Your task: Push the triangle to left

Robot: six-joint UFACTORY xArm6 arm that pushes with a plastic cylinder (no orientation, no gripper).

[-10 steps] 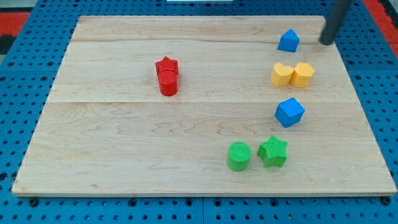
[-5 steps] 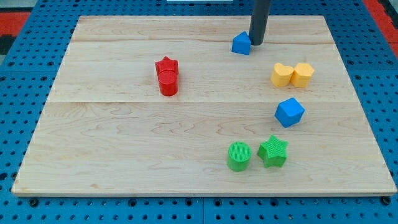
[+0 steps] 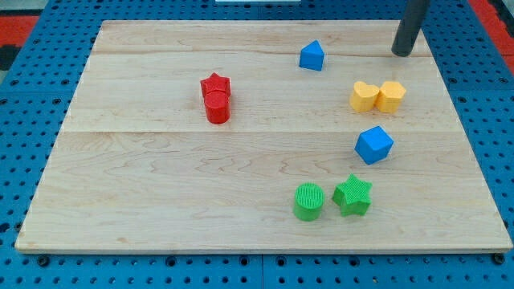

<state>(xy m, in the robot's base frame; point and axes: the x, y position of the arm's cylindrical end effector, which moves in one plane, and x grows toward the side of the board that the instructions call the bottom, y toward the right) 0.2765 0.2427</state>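
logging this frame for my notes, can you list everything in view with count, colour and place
blue triangle: 1, blue, near the view's top, right of centre
red star: 1, red, left of centre, touching the red cylinder
red cylinder: 1, red, just below the red star
yellow heart: 1, yellow, view's right, against the yellow hexagon
yellow hexagon: 1, yellow, right of the heart
blue cube: 1, blue, view's right, below the yellow pair
green cylinder: 1, green, near the view's bottom
green star: 1, green, right of the green cylinder
wooden board: 1, light wood, under all blocks
pegboard: 1, blue, around the board
my tip: 1, dark rod, top right, apart from the triangle, on its right
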